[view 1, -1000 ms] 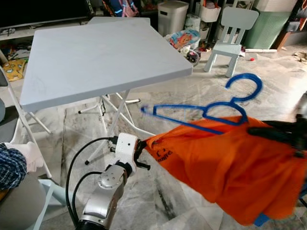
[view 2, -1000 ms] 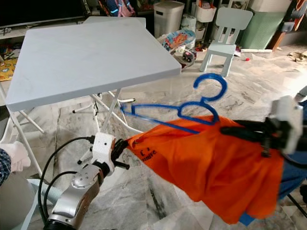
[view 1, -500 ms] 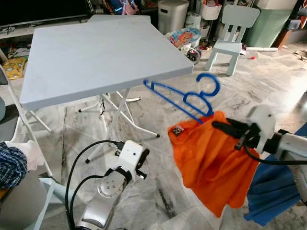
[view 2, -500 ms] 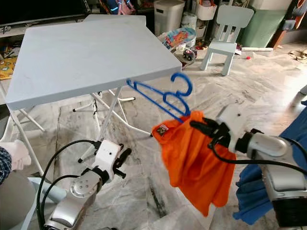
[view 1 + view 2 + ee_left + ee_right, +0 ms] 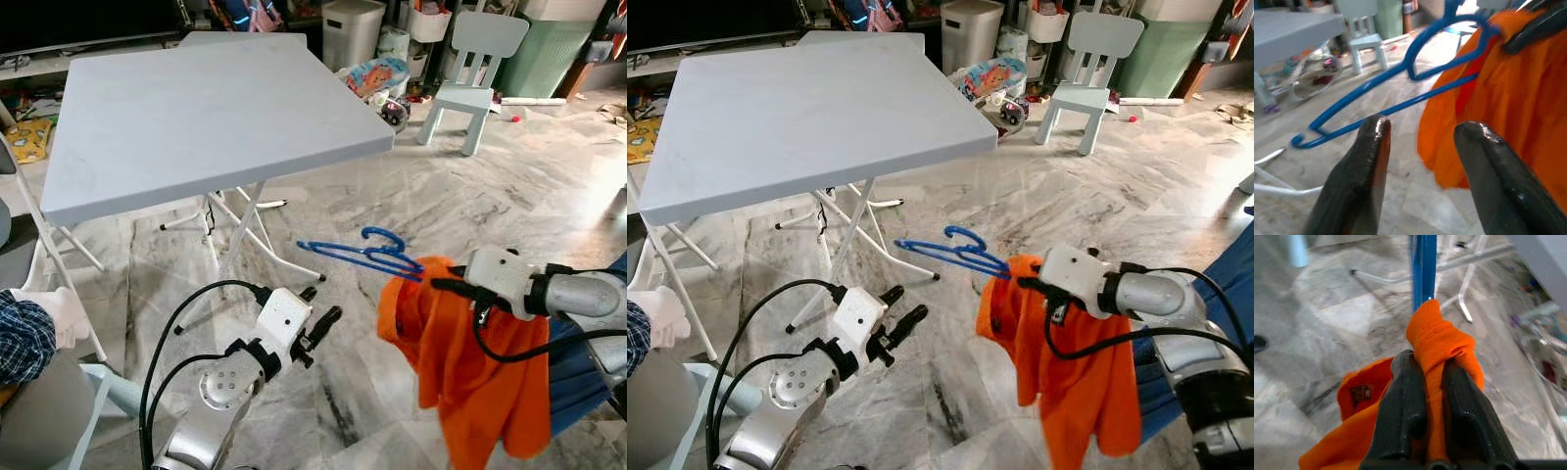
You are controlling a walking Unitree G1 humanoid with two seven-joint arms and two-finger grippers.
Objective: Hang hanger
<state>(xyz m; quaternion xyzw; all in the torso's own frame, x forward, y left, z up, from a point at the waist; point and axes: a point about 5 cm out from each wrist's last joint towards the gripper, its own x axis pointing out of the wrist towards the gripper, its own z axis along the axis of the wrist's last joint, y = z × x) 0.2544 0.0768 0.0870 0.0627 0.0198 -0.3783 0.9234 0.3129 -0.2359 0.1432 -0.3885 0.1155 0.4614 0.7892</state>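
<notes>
Your right claw (image 5: pixel 1031 283) is clamped on a bunched fold of the orange garment (image 5: pixel 1073 367) where it drapes over the blue hanger (image 5: pixel 950 250), so cloth and hanger are carried as one load. The right wrist view shows the two black fingers (image 5: pixel 1400 416) pinching the knit edge with the hanger's blue bar running straight out beyond it. That grip is likely chosen to keep the hook free for catching on something.

Take the grey folding surface (image 5: pixel 206 108) as your landmark: the hanger floats in the air below and in front of its near right corner, above the marble floor (image 5: pixel 460 196), well apart from the surface's edge. Most of the garment hangs down loosely from the grip and is off one shoulder of the hanger, so it could slip.

Your left claw (image 5: pixel 315 329) sits low, in front of the surface's legs, fingers apart and empty, aimed towards the hanger's free arm as if ready to steady it.

Beyond the surface, a lidded bin (image 5: pixel 353 34) stands shut, so you cannot tell its contents.
</notes>
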